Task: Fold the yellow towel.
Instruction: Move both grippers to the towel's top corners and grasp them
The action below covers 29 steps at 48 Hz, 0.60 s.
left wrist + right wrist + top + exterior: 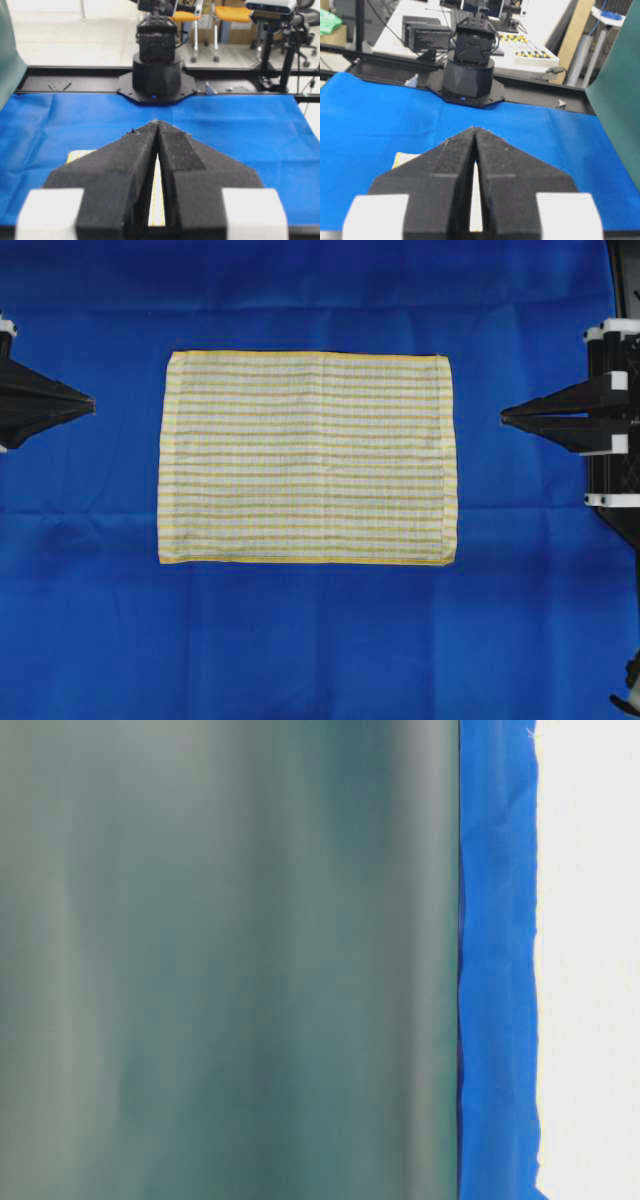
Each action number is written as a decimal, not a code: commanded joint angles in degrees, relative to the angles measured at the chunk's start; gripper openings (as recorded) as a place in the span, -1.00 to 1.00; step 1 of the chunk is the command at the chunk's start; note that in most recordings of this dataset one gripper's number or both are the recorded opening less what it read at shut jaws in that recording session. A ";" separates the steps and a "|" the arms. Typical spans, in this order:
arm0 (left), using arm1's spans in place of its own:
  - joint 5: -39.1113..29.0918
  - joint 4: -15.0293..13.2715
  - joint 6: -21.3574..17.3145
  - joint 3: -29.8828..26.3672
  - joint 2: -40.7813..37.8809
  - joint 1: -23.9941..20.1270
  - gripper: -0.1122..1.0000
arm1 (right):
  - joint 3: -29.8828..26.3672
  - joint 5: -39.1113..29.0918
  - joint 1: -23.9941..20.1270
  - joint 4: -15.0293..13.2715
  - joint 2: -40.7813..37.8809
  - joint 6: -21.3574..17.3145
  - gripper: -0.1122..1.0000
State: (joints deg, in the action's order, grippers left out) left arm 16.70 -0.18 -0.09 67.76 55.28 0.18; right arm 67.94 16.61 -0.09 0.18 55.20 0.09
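From overhead, the thin rectangular yellow towel [308, 458], pale yellow and white in fine stripes with a brighter yellow hem, lies spread flat and unfolded at the middle of the counter, on the large plain blue cloth [320, 640] that covers it. The black left claw [90, 401] points in from nine o'clock, its tips pressed together and well apart from the towel's left edge. The black right claw [505, 416] points in from three o'clock, likewise pressed together, holding nothing, and clear of the towel's right edge.

The table-level view is mostly filled by a blurred grey-green sheet [230, 960]. At three o'clock a vertical strip of the blue cloth [497, 970] shows beside the towel, which looks white here.

In the left wrist view, the left claw [157, 122] fills the six o'clock half, its two black foam-faced fingers [125, 165] meeting at the tips. A sliver of the yellow towel [80, 155] shows at eight o'clock beside them and in the slit between. The opposite arm's black round base [156, 80] stands at twelve o'clock beyond the blue cloth [240, 130].

In the right wrist view, the right claw [475, 129] is shut in the same way, with a corner of the towel [404, 160] at eight o'clock, and the other black base [469, 75] at twelve o'clock across the blue cloth [375, 120].
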 commanded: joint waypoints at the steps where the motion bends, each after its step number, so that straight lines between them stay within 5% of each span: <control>1: 0.26 -2.02 -0.70 -1.23 -0.88 -0.26 -0.80 | -1.85 0.18 0.00 0.18 -0.79 -0.62 -0.80; 12: -0.35 -2.02 -1.14 -1.41 -3.78 -2.64 -0.80 | -3.60 -5.27 2.99 2.29 -2.64 -1.14 -0.80; 29: -0.53 -2.02 -1.14 -1.67 -15.56 -12.48 -0.77 | -2.90 -9.40 14.85 7.91 -10.20 -1.32 -0.79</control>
State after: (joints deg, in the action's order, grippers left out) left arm 15.82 -2.11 -1.14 67.59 42.10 -10.63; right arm 65.74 7.29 12.22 6.94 47.29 -1.05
